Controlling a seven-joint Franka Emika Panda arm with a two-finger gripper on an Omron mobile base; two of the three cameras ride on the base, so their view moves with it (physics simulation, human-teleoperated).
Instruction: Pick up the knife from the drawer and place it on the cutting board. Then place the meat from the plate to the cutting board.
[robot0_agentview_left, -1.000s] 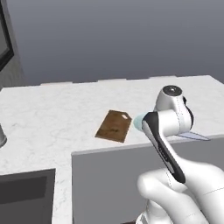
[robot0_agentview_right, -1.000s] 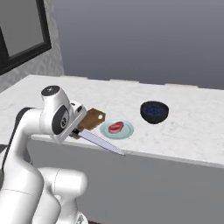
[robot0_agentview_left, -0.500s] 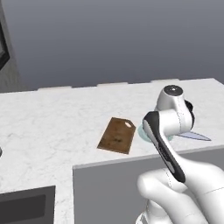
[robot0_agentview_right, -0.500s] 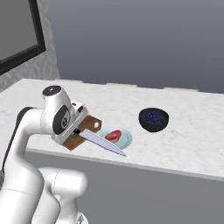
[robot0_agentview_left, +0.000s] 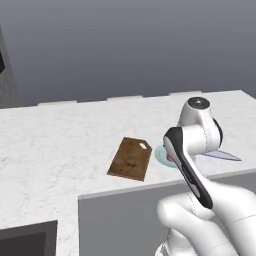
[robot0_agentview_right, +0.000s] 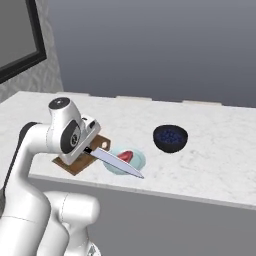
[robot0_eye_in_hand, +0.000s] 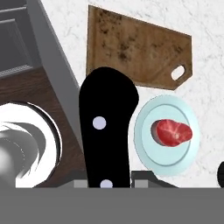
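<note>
Left base view: the cutting board (robot0_agentview_left: 130, 158), a small dark-brown rectangle with a hole near its far right corner, lies flat on the white marbled tabletop (robot0_agentview_left: 60, 145), near the front edge. Just to its right a sliver of the pale teal plate (robot0_agentview_left: 161, 154) shows beside the arm. The silver, pointed blade of the knife (robot0_agentview_left: 223, 155) juts out to the right from behind the arm, above the tabletop's front edge.

Right base view: the hand (robot0_agentview_right: 90, 145) is closed on the knife's (robot0_agentview_right: 117, 163) black handle, and the long blade slopes down and to the right, its tip over the tabletop (robot0_agentview_right: 215, 160) in front of the plate (robot0_agentview_right: 138, 159). The blade crosses in front of the plate, where the meat (robot0_agentview_right: 126, 156) shows as a red patch. The cutting board (robot0_agentview_right: 76, 163) lies at the plate's left, partly hidden by the arm. A dark navy bowl (robot0_agentview_right: 170, 138) stands apart, further right and back.

Hand view: the knife's (robot0_eye_in_hand: 106, 133) handle is broad, black, with two pale rivets, and rises between the fingertips at the bottom. The cutting board (robot0_eye_in_hand: 135, 50) lies beyond it, hole toward the plate (robot0_eye_in_hand: 166, 136). The plate sits just beside the board's corner and holds the meat (robot0_eye_in_hand: 172, 132), a rounded red-pink steak, at its centre.
</note>
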